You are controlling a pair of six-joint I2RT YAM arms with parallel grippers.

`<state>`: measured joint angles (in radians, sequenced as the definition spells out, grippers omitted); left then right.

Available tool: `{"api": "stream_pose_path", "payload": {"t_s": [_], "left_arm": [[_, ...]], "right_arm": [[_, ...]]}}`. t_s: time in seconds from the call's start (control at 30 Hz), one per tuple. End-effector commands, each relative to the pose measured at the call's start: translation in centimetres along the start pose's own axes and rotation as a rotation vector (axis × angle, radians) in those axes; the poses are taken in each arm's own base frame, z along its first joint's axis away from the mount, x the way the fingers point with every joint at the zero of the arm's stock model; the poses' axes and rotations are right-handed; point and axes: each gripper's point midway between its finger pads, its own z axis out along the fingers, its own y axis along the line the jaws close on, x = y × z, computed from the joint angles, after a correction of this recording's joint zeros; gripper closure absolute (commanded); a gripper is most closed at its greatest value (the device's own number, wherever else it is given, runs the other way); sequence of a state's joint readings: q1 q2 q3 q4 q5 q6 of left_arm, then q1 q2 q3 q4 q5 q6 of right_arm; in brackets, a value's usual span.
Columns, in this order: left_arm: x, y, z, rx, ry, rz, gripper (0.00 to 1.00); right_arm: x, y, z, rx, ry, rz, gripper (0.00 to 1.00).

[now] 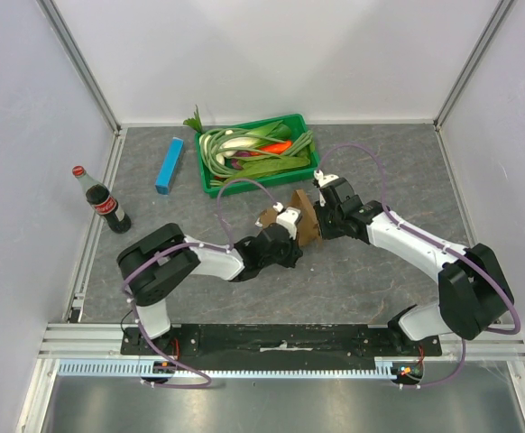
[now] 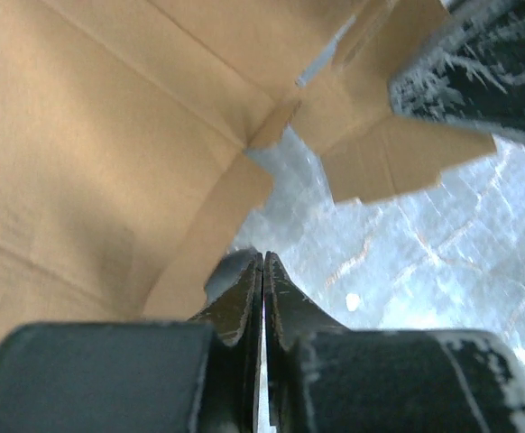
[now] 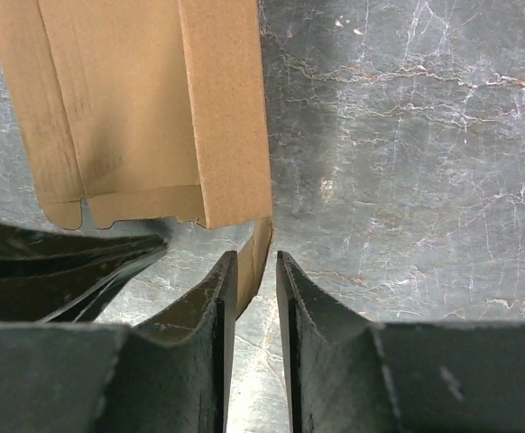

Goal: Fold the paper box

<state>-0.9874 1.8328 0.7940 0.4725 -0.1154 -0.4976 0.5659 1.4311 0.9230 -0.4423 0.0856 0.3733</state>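
The paper box (image 1: pixel 306 221) stands raised and partly folded at the middle of the table (image 1: pixel 380 162). The left gripper (image 2: pixel 262 257) is closed tight beside a panel, though I cannot tell if it pinches it. The right gripper (image 3: pixel 255 257) stands narrowly apart around a flap edge, and I judge the next move is to bend that flap along its crease.

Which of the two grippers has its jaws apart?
The right gripper: a gap shows between its fingers, with an edge of the flat brown cardboard paper box in it. The left gripper is pressed shut.
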Motion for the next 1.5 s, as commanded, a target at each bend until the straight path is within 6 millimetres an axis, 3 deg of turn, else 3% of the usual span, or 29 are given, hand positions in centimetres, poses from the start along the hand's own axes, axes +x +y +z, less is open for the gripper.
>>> {"api": "stream_pose_path", "payload": {"t_s": [0.0,0.13,0.27,0.37,0.5,0.6,0.83,1.0,1.2,1.23,1.27,1.37,1.47], "left_arm": [[-2.7,-2.0,-3.1,0.086,-0.052,-0.026,0.90],[-4.9,-1.7,-4.4,0.082,-0.098,-0.068,0.76],[-4.8,0.7,-3.0,0.039,-0.062,-0.130,0.76],[-5.2,1.6,-1.7,0.030,-0.051,-0.149,0.82],[-3.4,0.5,0.6,0.087,0.028,-0.142,0.86],[-2.6,-0.8,1.3,0.128,0.059,-0.146,0.88],[-1.9,-2.4,2.3,0.133,0.101,-0.116,0.89],[-0.1,-3.7,3.5,0.146,0.140,-0.110,0.90],[0.7,-3.3,4.1,0.115,0.150,-0.105,0.91],[0.7,-3.3,4.2,0.113,0.151,-0.102,0.91],[0.7,-3.2,4.2,0.110,0.153,-0.095,0.91],[0.7,-3.2,4.5,0.104,0.158,-0.087,0.91],[0.5,-3.1,4.3,0.102,0.152,-0.073,0.90]], "right_arm": [[0.1,0.1,-0.5,0.002,-0.008,0.022,0.67],[0.5,0.0,-0.6,0.007,-0.007,0.047,0.66],[1.0,0.0,-0.1,0.009,0.010,0.055,0.71],[1.1,-0.3,-0.1,0.027,0.010,0.062,0.82],[0.7,-0.7,-0.8,0.048,-0.021,0.074,0.96],[0.7,-1.1,-1.3,0.066,-0.026,0.073,1.00],[0.9,-2.8,-2.4,0.145,-0.043,0.076,1.00],[1.1,-3.2,-2.5,0.169,-0.050,0.090,1.00],[2.1,-3.4,-1.8,0.160,-0.031,0.131,0.96],[2.3,-3.5,-1.7,0.158,-0.025,0.136,0.94],[2.5,-3.7,-1.5,0.161,-0.017,0.144,0.83],[3.0,-3.9,-1.5,0.151,-0.008,0.172,0.71],[3.1,-3.8,-1.9,0.123,-0.012,0.191,0.71]]}}
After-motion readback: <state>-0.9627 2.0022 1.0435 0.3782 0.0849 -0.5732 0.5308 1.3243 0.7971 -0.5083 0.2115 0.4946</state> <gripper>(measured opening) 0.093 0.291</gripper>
